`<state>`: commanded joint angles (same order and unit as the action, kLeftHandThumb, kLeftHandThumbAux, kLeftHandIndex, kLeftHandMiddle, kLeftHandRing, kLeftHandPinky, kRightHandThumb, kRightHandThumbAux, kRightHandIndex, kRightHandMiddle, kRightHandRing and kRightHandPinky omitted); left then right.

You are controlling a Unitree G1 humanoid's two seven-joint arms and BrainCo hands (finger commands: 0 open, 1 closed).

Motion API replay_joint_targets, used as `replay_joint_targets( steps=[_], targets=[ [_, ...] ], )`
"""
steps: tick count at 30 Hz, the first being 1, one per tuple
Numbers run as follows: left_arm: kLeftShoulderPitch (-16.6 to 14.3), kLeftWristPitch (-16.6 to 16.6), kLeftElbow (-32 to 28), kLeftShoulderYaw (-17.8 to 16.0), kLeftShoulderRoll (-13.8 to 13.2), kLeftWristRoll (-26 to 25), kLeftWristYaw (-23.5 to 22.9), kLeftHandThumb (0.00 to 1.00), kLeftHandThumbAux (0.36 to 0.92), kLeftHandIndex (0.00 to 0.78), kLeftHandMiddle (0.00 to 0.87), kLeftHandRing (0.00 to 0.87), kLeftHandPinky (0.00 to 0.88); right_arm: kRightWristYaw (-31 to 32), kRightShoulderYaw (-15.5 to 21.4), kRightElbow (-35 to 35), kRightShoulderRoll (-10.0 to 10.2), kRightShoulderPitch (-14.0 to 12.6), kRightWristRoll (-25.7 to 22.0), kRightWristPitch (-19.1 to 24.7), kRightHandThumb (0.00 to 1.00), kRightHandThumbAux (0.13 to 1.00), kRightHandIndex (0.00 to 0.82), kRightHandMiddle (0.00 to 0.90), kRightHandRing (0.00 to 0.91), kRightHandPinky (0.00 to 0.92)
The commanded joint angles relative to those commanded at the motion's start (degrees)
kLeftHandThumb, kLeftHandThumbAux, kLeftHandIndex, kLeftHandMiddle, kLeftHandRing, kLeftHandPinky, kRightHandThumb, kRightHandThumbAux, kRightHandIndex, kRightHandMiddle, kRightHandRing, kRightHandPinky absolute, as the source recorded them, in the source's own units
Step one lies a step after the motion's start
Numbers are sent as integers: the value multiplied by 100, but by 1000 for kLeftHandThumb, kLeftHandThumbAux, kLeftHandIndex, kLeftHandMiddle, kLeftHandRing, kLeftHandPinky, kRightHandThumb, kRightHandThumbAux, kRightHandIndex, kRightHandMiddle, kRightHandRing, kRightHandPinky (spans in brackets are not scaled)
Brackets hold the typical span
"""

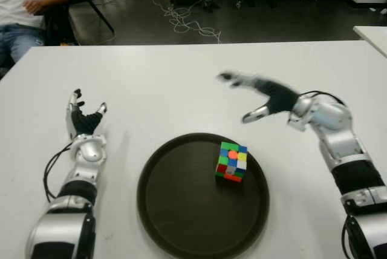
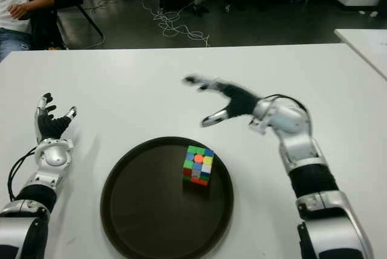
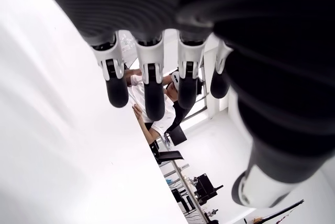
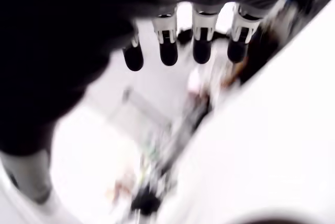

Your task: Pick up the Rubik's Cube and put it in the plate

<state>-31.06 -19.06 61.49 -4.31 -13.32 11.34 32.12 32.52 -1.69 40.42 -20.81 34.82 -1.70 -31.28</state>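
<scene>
The Rubik's Cube (image 1: 231, 161) stands inside the dark round plate (image 1: 175, 210), toward its far right part. My right hand (image 1: 254, 94) hovers above the table just beyond the plate's far right rim, fingers spread and holding nothing, apart from the cube. In the right wrist view its fingertips (image 4: 168, 56) are extended with nothing between them. My left hand (image 1: 84, 117) shows on the white table left of the plate, fingers relaxed and empty; the left wrist view shows its straight fingers (image 3: 152, 85) holding nothing.
The white table (image 1: 181, 77) stretches around the plate. A seated person (image 1: 24, 5) is at the far left beyond the table edge, with cables (image 1: 187, 23) on the floor behind. Another white table corner (image 1: 372, 32) shows far right.
</scene>
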Motion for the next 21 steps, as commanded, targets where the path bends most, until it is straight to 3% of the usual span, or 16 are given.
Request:
replay_joint_targets(
  steps=[5,10,14,21],
  targets=[
    [2,15,7,-5,-9,-3,-9,368,746,87,148,148,142,-881,175,1058,-39,368,286,-504,0,765,0,0,0,0],
    [1,15,29,36,-53,56,6,338,745,87,146,148,149,-2066,342,1586,-83,295,627,-999,0,828,0,0,0,0],
    [8,4,41,41,-68,52,-30,345,747,89,149,153,163,-2649,432,1865,-62,360,726,-1096,0,848,0,0,0,0],
    [6,-21,77,28,-80,21,-44,416,743,96,154,157,182,-3393,708,2500,-143,398,664,-1018,0,798,0,0,0,0]
  ],
)
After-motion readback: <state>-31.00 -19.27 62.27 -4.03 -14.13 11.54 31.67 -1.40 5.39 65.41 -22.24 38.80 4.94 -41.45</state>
